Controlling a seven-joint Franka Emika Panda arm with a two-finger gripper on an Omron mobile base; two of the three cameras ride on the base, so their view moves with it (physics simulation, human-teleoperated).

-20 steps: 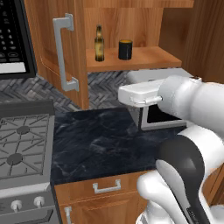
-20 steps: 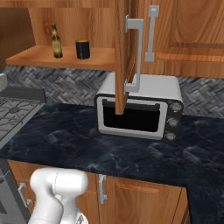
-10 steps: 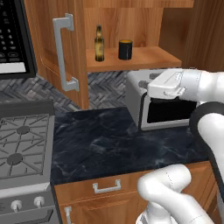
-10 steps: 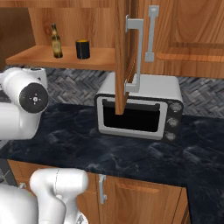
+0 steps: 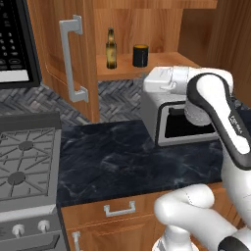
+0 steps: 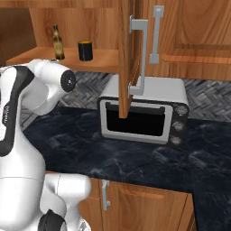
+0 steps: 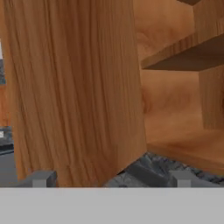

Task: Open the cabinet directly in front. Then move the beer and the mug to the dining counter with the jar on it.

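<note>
Since the earlier frames the arm has risen at the right of the left base view and the left edge of the right one and now folds up in front of the toaster oven (image 6: 142,113); the beer, the mug and the doors have not shifted. In the hand view the gripper (image 7: 109,178) stands wide open, holding nothing, its 2 dark fingertips (image 7: 40,178) at the bottom edge, pointing at the inner face of an open cabinet door with a bare shelf at the upper right. The cabinet (image 5: 147,29) is open, both doors swung outward. In the left base view the beer (image 5: 111,49) stands upright on the lower shelf at upper centre, and the mug (image 5: 140,56) sits just right of it, apart. Below lies the dark marble counter (image 5: 112,157), with the stove (image 5: 24,166) at lower left.
</note>
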